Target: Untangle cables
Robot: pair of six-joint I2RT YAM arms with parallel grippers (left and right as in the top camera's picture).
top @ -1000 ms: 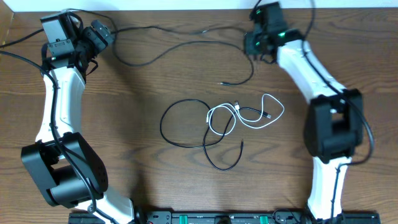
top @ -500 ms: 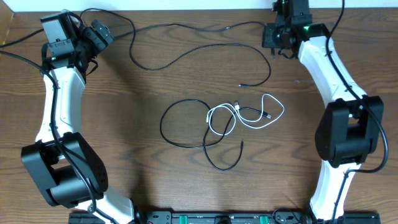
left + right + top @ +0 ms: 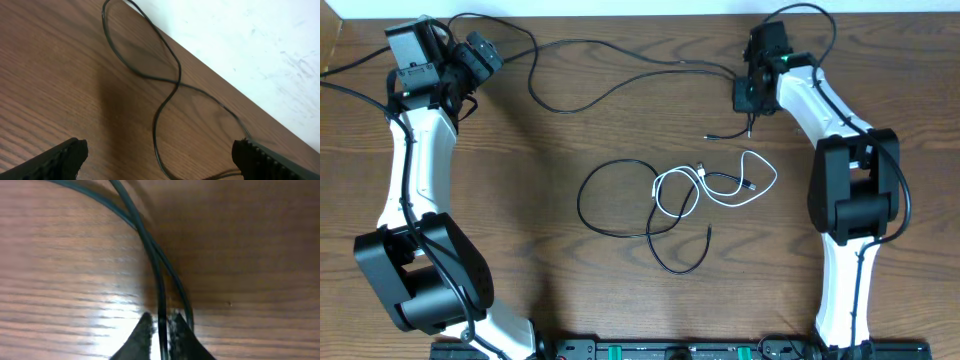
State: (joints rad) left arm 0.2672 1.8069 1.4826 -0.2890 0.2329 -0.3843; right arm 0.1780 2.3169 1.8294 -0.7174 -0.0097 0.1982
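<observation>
Brown wood-grain tabletop (image 3: 570, 300), with a white strip of wall (image 3: 620, 8) along its far edge. Left pincer (image 3: 488, 54) sits at the far-left corner, spread wide and empty; in its wrist view both fingers (image 3: 65, 157) stand far apart above bare wood. One long black cable (image 3: 560, 110) runs along the far side from that corner toward the right arm, and the left wrist view shows it looping and crossing itself once near the table edge. Right pincer (image 3: 750, 110) is at the far right, down on this same cable. In its wrist view the tips are drawn close together with the cord running straight between them, loose as they start to open. Just past it the cable bends back, and its plug end lies on the wood nearby. Mid-tabletop, well apart from both pincers: the second black cable (image 3: 582, 200) in a wide loop, crossing and interlaced with the white cable (image 3: 662, 200), which coils to its right.
</observation>
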